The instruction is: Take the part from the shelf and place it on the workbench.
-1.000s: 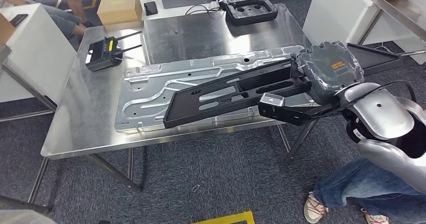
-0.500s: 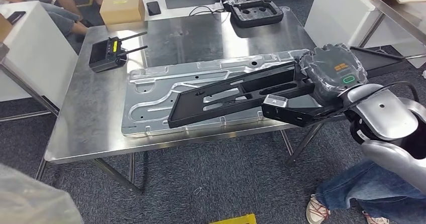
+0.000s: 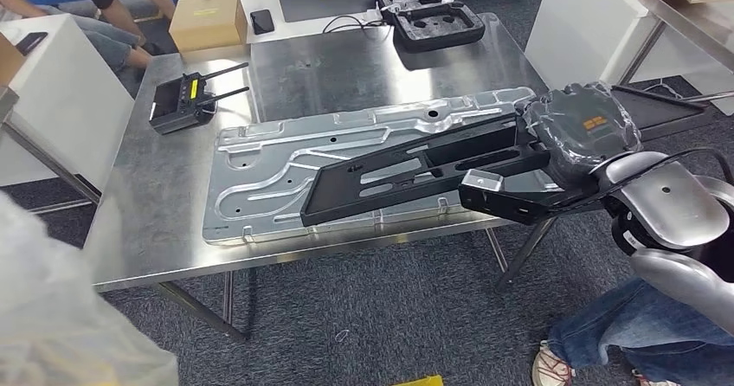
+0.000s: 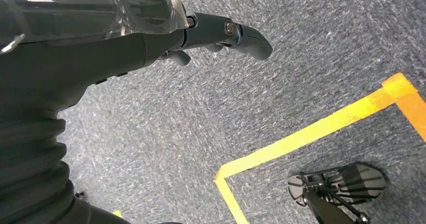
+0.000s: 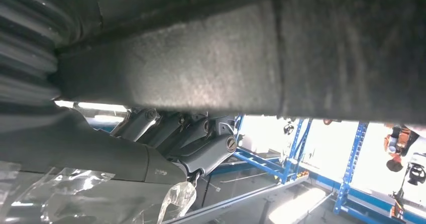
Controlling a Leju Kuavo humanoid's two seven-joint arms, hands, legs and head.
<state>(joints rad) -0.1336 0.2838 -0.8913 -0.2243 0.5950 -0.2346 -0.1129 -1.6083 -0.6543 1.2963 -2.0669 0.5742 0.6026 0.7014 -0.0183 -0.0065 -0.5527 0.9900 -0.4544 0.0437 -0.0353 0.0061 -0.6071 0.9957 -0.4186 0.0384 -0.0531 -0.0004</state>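
Gripping the part [image 3: 415, 168] from beneath with closed fingers [image 5: 201, 143], the right hand [image 3: 582, 131] holds it still over the plate [image 3: 260, 174] on the counter [image 3: 156, 221]; left hand [image 4: 221, 33] hangs empty, loosely curled.

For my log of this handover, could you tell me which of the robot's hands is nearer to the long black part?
The right. The right hand holds the long black part near its middle, above the workbench. The left hand hangs over the carpet, its fingers on nothing.
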